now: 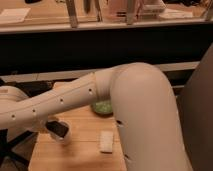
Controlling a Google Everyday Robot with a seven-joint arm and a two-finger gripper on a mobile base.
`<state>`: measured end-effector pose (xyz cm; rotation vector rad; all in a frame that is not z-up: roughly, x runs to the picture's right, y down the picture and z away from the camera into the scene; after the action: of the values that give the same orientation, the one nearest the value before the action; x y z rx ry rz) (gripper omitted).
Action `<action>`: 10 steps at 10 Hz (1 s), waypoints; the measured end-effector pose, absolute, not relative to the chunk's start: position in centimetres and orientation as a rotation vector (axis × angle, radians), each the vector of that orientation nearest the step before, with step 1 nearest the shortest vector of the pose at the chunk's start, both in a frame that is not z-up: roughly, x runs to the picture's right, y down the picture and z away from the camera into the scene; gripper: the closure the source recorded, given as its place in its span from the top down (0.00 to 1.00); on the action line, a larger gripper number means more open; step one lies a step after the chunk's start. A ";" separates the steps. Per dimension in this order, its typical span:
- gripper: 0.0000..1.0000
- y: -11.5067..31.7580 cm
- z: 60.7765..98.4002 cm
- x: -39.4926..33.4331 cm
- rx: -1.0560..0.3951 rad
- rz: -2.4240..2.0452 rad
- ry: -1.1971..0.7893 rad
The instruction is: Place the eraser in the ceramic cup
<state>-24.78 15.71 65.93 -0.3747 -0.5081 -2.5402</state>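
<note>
one white arm crosses the frame from the right, its gripper (56,129) low at the left over the wooden counter (80,150), closed on the black eraser (60,129), which sits right at the top of the white ceramic cup (64,137) near the counter's left edge. a pale flat pad (106,141) lies on the counter to the right of the cup, apart from it, and a green bowl (102,107) sits further back, partly hidden by the arm
</note>
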 end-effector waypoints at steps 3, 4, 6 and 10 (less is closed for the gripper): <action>0.01 16.1 66.0 -25.2 -0.386 -2.562 -0.500; 0.01 16.1 65.9 -25.4 -0.387 -2.568 -0.499; 0.01 16.1 65.9 -25.4 -0.399 -2.578 -0.492; 0.09 16.2 65.9 -25.4 -0.404 -2.584 -0.492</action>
<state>-25.40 16.17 65.91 -0.4035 -0.4918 -2.5843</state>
